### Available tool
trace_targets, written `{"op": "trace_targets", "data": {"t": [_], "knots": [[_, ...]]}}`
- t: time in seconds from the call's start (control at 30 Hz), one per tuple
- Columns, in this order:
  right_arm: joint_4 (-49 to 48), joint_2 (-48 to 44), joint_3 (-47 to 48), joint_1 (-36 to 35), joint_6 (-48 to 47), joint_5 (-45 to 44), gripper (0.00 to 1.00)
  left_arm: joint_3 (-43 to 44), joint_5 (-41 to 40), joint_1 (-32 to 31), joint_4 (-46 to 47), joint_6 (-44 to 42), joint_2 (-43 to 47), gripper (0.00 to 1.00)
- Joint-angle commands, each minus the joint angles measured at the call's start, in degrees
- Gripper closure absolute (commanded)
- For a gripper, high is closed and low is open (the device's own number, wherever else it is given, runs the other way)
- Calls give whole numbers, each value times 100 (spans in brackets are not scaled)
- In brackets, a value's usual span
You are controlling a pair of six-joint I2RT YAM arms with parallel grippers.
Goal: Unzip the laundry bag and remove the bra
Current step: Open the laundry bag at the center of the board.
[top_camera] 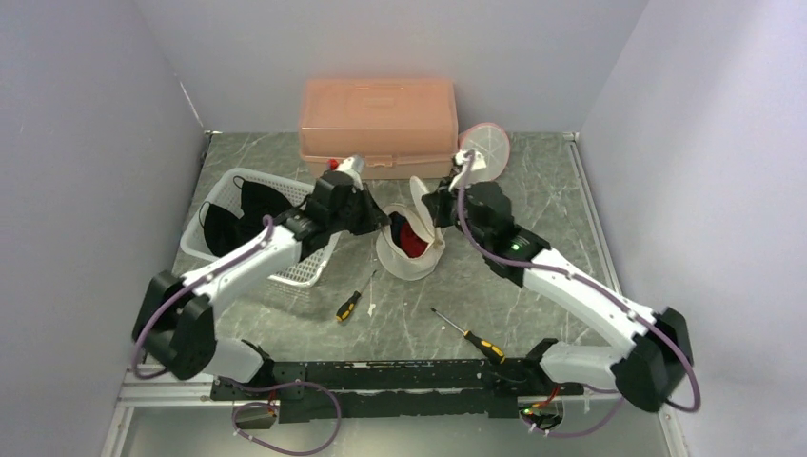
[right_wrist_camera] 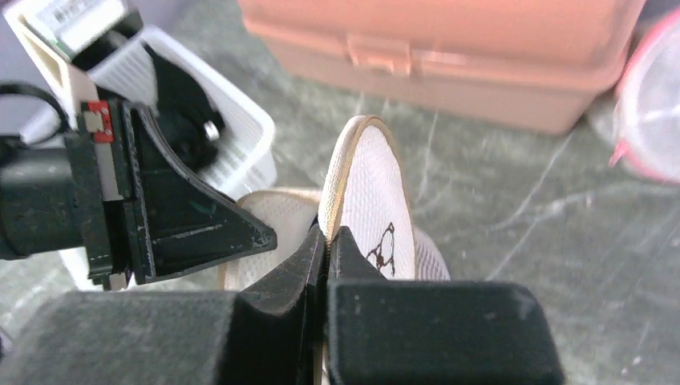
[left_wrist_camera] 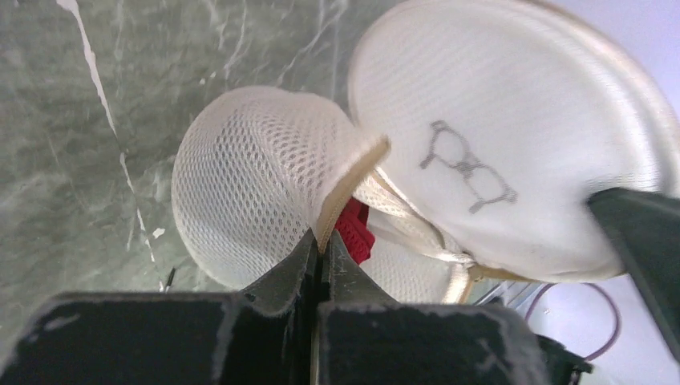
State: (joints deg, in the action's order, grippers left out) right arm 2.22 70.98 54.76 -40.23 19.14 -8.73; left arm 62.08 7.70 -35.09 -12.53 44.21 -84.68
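Left fingers point(left_wrist_camera: 309, 261), right fingers point(right_wrist_camera: 314, 250) tight on laundry bag point(left_wrist_camera: 248, 192) rims; bra-outline print point(left_wrist_camera: 469, 170)

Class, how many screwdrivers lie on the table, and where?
2. One screwdriver lies beside the white basket's near corner; the second screwdriver lies further right, nearer the right arm's base. The arms might hide others.

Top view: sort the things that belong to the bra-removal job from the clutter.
Job: laundry bag, red bra inside it, left gripper and right gripper, both pinching the bag's edges.
Clutter: peach box, white basket, screwdriver, second screwdriver, pink-rimmed mesh bag.
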Motion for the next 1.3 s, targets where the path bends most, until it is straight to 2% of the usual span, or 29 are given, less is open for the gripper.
{"op": "trace_targets", "data": {"t": [0.0, 0.27, 0.33, 0.47, 0.53, 0.63, 0.73, 0.77, 0.83, 0.87, 1.07, 1.17, 1.27], "knots": [[-1581, -836, -603, -33, -477, 221, 100, -837, -509, -10, 1748, 495, 901, 97], [-2795, -2036, -2920, -62, 62, 405, 100, -2735, -1087, -304, 3739, 1341, 1202, 97], [-2885, -2323, -3271, -75, 226, 400, 100, -2938, -1252, -506, 3736, 1306, 1266, 97], [-2230, -2733, -3454, -157, 500, 351, 99, -2906, -1090, -558, 2862, 1252, 1393, 97], [-1894, -2892, -3489, -181, 629, 432, 89, -2806, -1019, -564, 2322, 1181, 1453, 96], [-1428, -2981, -3456, -187, 802, 467, 54, -2715, -960, -573, 1899, 1018, 1439, 97], [-893, -2810, -3103, -189, 864, 363, 33, -2693, -938, -595, 1783, 873, 1435, 97], [-671, -2693, -2896, -192, 853, 354, 20, -2686, -945, -603, 1768, 825, 1444, 97], [-30, -2397, -2363, -181, 847, 338, 5, -2636, -984, -632, 1699, 686, 1471, 97], [278, -2249, -2120, -174, 835, 312, 1, -2601, -1037, -656, 1638, 620, 1485, 97], [1774, -1633, -858, 78, 1006, 27, 0, -2511, -1379, -783, 1418, 285, 1687, 97], [2077, -1499, -784, 457, 1157, 235, 0, -2583, -1481, -799, 1373, 250, 1781, 97], [2155, -1762, -1179, 779, 1481, 455, 0, -2621, -1543, -809, 1290, 264, 1837, 97]]}}
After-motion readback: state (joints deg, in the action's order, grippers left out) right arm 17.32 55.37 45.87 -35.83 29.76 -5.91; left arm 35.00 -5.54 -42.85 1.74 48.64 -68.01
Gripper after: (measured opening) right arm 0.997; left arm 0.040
